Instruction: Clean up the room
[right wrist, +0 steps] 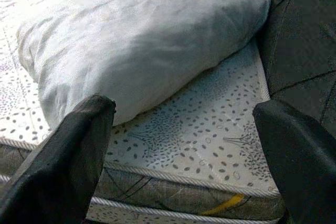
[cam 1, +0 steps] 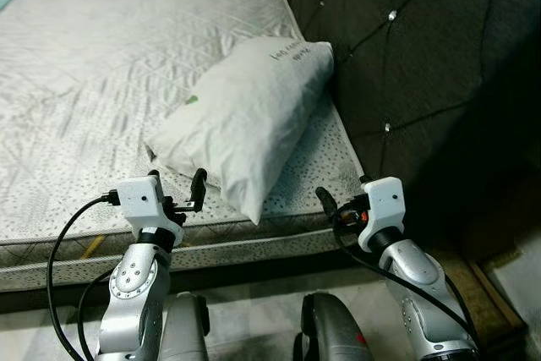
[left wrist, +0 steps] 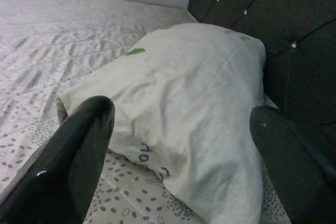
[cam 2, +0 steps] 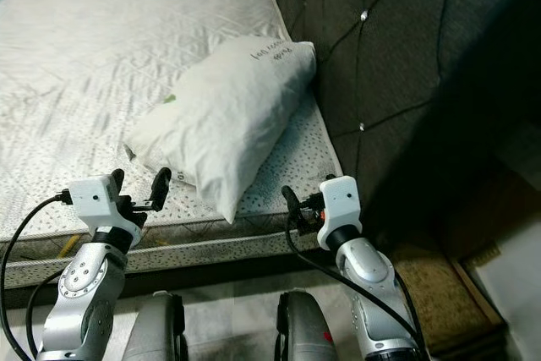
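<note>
Both arms were raised forward at the near edge of the bed. The left gripper (cam 1: 177, 188) was held level at the mattress (cam 1: 101, 82) edge, fingers spread wide and holding nothing, its tips just short of the pillow's near corner. The right gripper (cam 2: 294, 202) sat near the mattress's corner by the headboard; in the right wrist view its fingers (right wrist: 68, 156) were likewise spread wide and empty, aimed at the mattress edge with the pillow beyond.

One pillow (cam 1: 245, 120), white, lay diagonally on the mattress, its far end against the headboard, its near corner close to the bed's edge. A small green mark showed on its top and dark writing near its far end.

One dark tufted headboard (cam 1: 406, 65) with shiny studs stood on the robot's right. A brown wooden cabinet stood beside the bed.
</note>
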{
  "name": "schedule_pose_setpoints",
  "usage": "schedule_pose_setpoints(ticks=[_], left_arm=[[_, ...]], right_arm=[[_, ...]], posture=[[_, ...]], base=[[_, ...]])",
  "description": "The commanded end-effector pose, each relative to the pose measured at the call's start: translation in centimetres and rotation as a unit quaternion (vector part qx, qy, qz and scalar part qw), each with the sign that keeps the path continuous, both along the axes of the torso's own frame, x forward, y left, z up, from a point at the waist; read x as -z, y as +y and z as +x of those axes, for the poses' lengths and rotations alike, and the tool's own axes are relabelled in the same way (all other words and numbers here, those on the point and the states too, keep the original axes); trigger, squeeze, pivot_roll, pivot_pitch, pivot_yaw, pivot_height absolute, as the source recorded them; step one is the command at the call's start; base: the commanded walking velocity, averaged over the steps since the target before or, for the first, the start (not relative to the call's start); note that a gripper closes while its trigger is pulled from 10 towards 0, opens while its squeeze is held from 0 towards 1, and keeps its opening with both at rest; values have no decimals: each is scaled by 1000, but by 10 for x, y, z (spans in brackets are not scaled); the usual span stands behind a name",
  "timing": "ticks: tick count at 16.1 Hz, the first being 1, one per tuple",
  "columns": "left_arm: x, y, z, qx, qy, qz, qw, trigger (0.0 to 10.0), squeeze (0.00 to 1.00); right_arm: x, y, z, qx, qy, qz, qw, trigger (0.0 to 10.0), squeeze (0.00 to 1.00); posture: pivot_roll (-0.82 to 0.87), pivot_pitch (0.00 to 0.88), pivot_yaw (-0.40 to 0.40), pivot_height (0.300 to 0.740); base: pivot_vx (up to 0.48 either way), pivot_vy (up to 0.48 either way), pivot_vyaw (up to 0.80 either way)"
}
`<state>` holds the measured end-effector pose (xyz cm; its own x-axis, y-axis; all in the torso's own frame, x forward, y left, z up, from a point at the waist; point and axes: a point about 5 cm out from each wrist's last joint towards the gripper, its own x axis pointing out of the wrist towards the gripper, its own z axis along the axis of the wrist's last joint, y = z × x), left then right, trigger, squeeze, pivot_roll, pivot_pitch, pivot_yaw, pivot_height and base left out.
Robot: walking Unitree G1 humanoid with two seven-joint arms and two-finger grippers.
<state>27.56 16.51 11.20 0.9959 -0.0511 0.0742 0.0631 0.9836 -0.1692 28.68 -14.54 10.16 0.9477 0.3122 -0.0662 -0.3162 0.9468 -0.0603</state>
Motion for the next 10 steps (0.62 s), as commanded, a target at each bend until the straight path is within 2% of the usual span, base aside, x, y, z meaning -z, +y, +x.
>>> schedule_pose_setpoints(ticks=[1, 4, 8, 10], left_arm=[[-3, 2, 0, -4, -6, 8, 1000, 10000, 0], [-3, 2, 0, -3, -6, 8, 1000, 10000, 0], [-5, -1, 0, 7, -14, 7, 1000, 10000, 0], [-5, -1, 0, 9, -16, 6, 1000, 10000, 0]], right_arm=[[-1, 2, -1, -6, -2, -2, 1000, 10000, 0], [0, 2, -1, -6, -1, -2, 1000, 10000, 0], [-1, 3, 0, -11, -8, -11, 1000, 10000, 0], [-2, 6, -1, -21, -13, -13, 1000, 10000, 0]], posture=[[-78, 169, -15, 606], [-78, 169, -15, 576], [-80, 164, -14, 576], [-79, 169, -16, 576]], base=[[0, 0, 0], [0, 0, 0], [0, 0, 0], [0, 0, 684]])
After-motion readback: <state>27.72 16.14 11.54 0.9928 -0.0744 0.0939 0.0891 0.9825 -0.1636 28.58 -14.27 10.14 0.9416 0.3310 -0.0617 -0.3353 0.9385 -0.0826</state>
